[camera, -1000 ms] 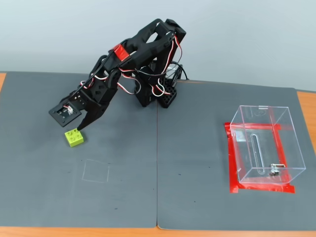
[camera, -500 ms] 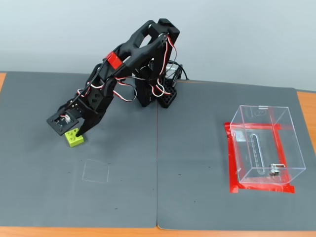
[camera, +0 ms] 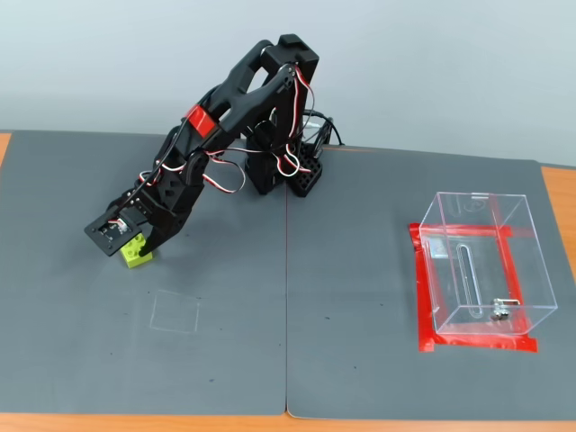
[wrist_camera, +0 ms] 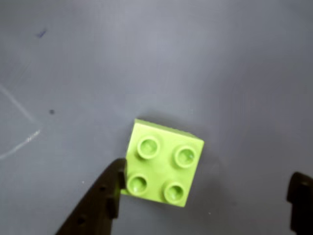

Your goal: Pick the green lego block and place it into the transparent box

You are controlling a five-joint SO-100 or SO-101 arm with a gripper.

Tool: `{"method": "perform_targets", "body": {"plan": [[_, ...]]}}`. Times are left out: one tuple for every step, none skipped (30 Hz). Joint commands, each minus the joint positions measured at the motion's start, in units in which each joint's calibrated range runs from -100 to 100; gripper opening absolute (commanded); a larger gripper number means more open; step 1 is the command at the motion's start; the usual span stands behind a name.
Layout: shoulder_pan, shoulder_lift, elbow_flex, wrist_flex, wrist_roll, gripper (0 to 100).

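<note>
My claw hangs spread wide around the green lego block — one finger touching its near-left corner in the wrist view, the other well off to the right, gripping nothing. The block sits studs-up on the grey mat, towards its left edge — the transparent box stands near the right edge.

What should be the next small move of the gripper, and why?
Probably lower the open gripper further. In the wrist view the green lego block lies on the mat between the open fingers, one finger already at its side, the other apart. It is not yet gripped.
</note>
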Motion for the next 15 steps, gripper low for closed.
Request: {"method": "perform_targets", "body": {"plan": [[-0.51,0.67,-1.32,-1.72,-0.8,37],[-0.51,1.0,-1.32,-1.98,-0.8,37],[-0.51,1.34,-1.32,-1.98,-0.8,37],[-0.51,1.68,-1.32,-1.98,-0.8,37],[-0.51,1.94,-1.32,-1.98,-0.8,37],[-0.51,2.02,-1.41,-1.98,-0.8,37],[-0.51,2.11,-1.5,-1.98,-0.8,37],[-0.51,2.19,-1.5,-2.41,-0.8,37],[-0.51,2.19,-1.5,-2.85,-0.8,37],[-0.58,2.28,-1.5,-3.28,-0.8,37],[-0.88,2.28,-1.5,-3.54,-0.8,37],[-0.88,2.28,-1.5,-3.63,-0.8,37],[-1.03,2.28,-1.5,-3.89,-0.8,37],[-1.11,2.28,-1.5,-3.89,-0.8,37],[-1.11,2.28,-1.5,-3.89,-0.8,37]]}}
